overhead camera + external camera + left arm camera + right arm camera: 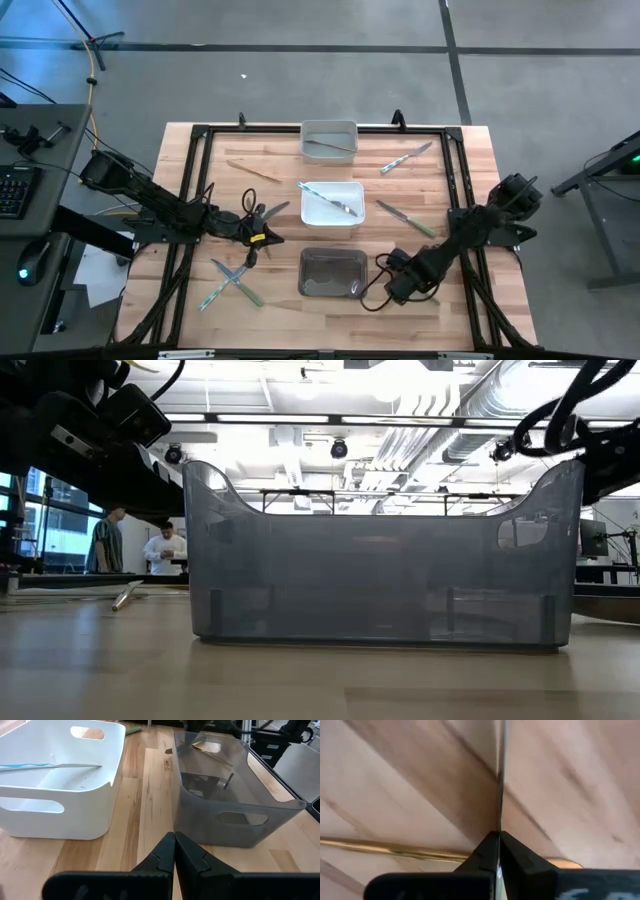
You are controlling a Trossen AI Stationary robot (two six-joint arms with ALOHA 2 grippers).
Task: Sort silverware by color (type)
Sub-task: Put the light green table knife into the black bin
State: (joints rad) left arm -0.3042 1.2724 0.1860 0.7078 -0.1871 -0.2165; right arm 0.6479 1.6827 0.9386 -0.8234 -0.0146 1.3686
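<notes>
Silverware lies scattered on the wooden table: a tan piece point(253, 170), a blue fork point(405, 158), a green knife point(405, 218), and a blue and a green piece crossed point(235, 283). My right gripper point(400, 287) points down beside the dark grey bin point(308, 275). It is shut on a thin grey metal strip point(500, 770) seen edge-on. A gold-tan rod point(395, 849) lies flat on the table behind its fingertips. My left gripper point(174, 836) is shut and holds nothing. It hangs left of the white bin point(60, 815). My right gripper pinches the thin grey metal strip point(500, 820) between its two fingers, coming from above and pointing down. The strip stands on edge and runs out from between the fingertips, along the gap. Which piece of silverware it is, and which end is held, cannot be told.
Three bins stand in a row down the table's middle. The far light grey one point(305, 132) holds a piece, the white one holds a blue-handled piece point(40, 766), and the dark grey one is empty. People stand in the room beyond point(165, 548).
</notes>
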